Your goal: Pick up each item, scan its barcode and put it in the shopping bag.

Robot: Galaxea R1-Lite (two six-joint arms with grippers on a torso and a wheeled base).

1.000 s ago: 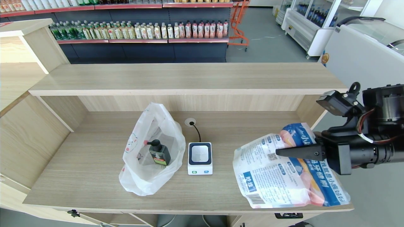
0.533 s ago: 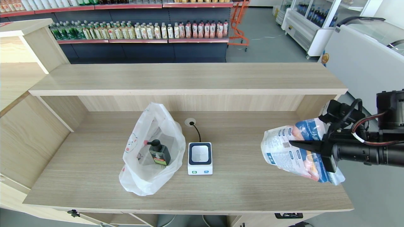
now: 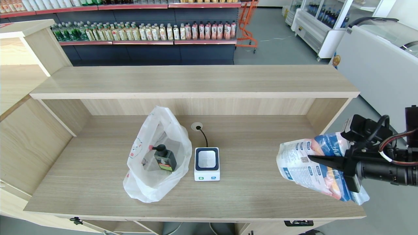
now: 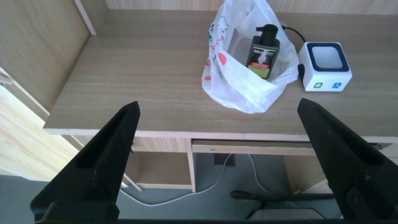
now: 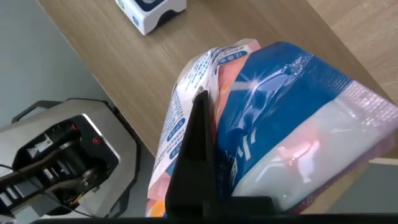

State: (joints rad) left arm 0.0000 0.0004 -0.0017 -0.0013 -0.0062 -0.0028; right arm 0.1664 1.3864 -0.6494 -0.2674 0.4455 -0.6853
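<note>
Bare table (image 3: 254,169) is lying open between the scanner (image 3: 207,163) and the right edge, while the shopping bag (image 3: 153,186) beside the scanner and the back wall (image 3: 228,106) are blocking the way.

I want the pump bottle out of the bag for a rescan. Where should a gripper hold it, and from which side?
Probably take the bottle by its dark body just under the pump, coming down from above through the open mouth of the bag. It seems to stand upright with the pump on top, and the bag's walls close off its sides.
</note>
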